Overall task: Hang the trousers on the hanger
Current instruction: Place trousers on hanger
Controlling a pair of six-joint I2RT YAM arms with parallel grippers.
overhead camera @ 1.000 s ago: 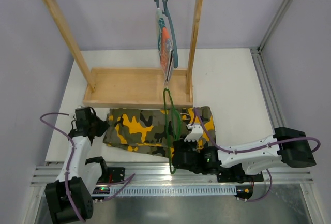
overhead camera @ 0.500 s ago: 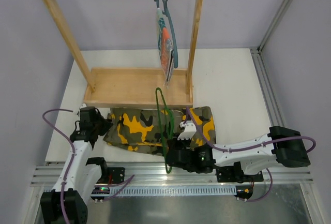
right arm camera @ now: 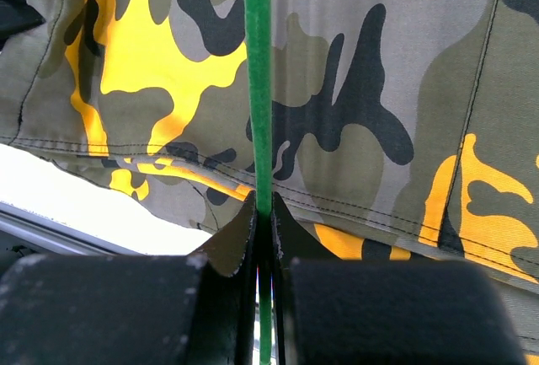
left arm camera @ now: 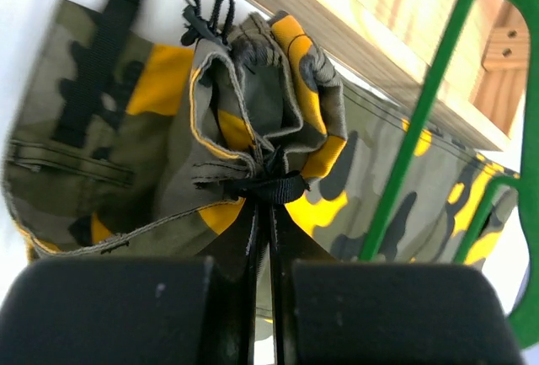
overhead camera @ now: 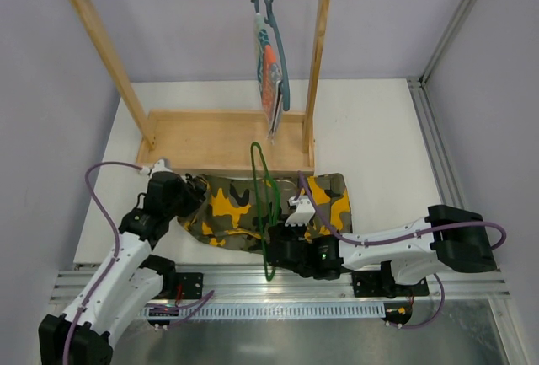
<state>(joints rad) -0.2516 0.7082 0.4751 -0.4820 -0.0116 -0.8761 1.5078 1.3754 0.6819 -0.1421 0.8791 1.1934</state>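
Note:
The camouflage trousers (overhead camera: pixel 236 209) lie folded on the white table in front of the wooden rack base. My left gripper (overhead camera: pixel 199 193) is shut on their left end, pinching bunched fabric and a black strap (left arm camera: pixel 268 190) and lifting it. The thin green hanger (overhead camera: pixel 268 205) stands upright over the trousers' middle, its lower bar at the table's front edge. My right gripper (overhead camera: pixel 276 245) is shut on the hanger's thin green bar (right arm camera: pixel 258 87), with the trousers (right arm camera: pixel 362 112) spread just beyond it. The hanger also shows at the right of the left wrist view (left arm camera: pixel 413 154).
A wooden clothes rack (overhead camera: pixel 219 142) stands behind the trousers. A grey-blue hanger with a striped cloth (overhead camera: pixel 271 61) hangs from its top bar. A metal rail (overhead camera: pixel 295 306) runs along the near edge. The rack base (left arm camera: pixel 379 11) lies just beyond the trousers.
My left gripper has moved right, pulling the trousers' left end toward the hanger and bunching it. My right gripper has shifted the hanger slightly left.

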